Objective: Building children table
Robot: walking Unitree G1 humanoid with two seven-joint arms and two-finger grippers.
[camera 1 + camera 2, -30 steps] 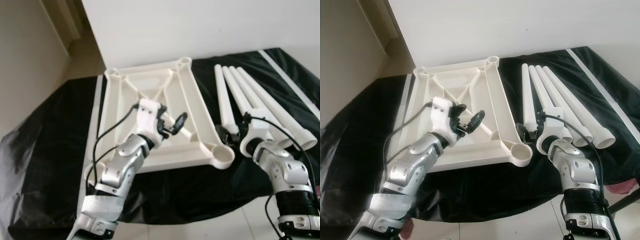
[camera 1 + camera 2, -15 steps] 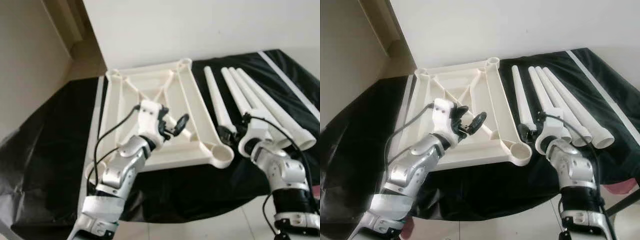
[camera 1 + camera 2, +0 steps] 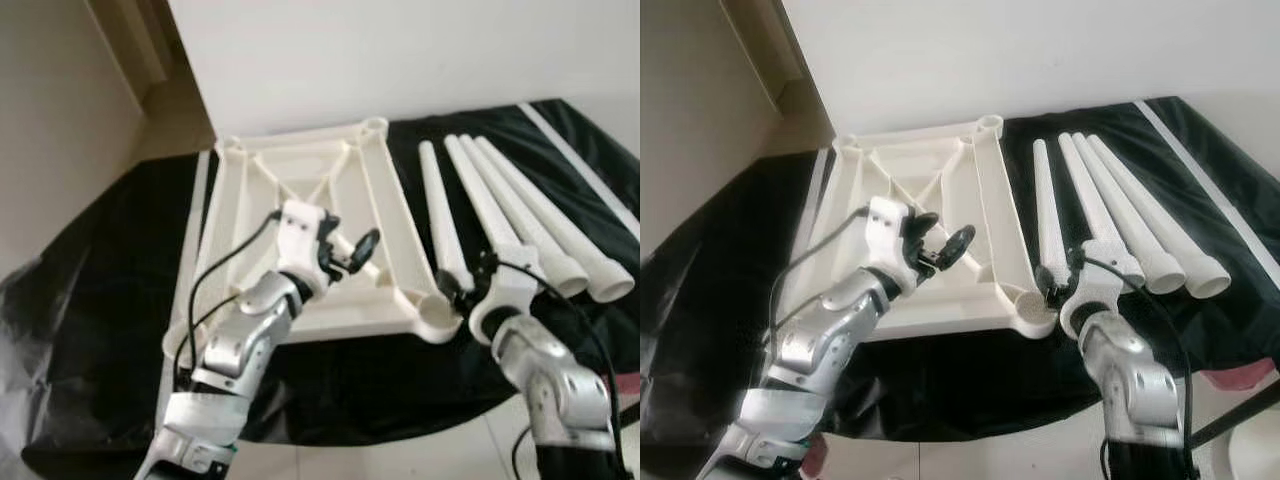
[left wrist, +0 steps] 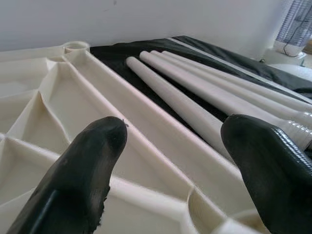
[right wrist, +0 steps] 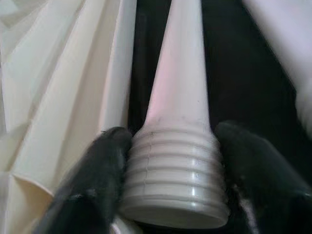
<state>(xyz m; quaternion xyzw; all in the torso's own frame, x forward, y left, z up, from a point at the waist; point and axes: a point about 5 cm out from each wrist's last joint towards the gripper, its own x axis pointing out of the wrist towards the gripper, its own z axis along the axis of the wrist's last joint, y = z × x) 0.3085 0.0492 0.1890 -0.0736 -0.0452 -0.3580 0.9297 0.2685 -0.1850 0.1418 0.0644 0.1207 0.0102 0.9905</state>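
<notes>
Right gripper (image 3: 1053, 283) fingers grasping white tapered plastic leg (image 3: 1044, 215) threaded end | axis near-far | corner socket (image 3: 1030, 316) left | left gripper (image 3: 942, 247) released.

A black sheet (image 3: 90, 330) carries the upturned white tabletop (image 3: 300, 200) and four legs (image 3: 520, 215).

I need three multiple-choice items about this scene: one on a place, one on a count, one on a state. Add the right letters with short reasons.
1. Where do the table legs lie?
A. to the right of the tabletop
B. on top of it
C. on the floor

2. How many legs are there?
A. two
B. four
C. six

3. What does the right hand do?
A. hangs idle
B. grips a cloth
C. grips a leg's threaded end

Key: 1 A, the table legs lie on the black cloth beside the tabletop. 2 B, four white tubes. 3 C, the right hand has fingers on both sides of the threads.
</notes>
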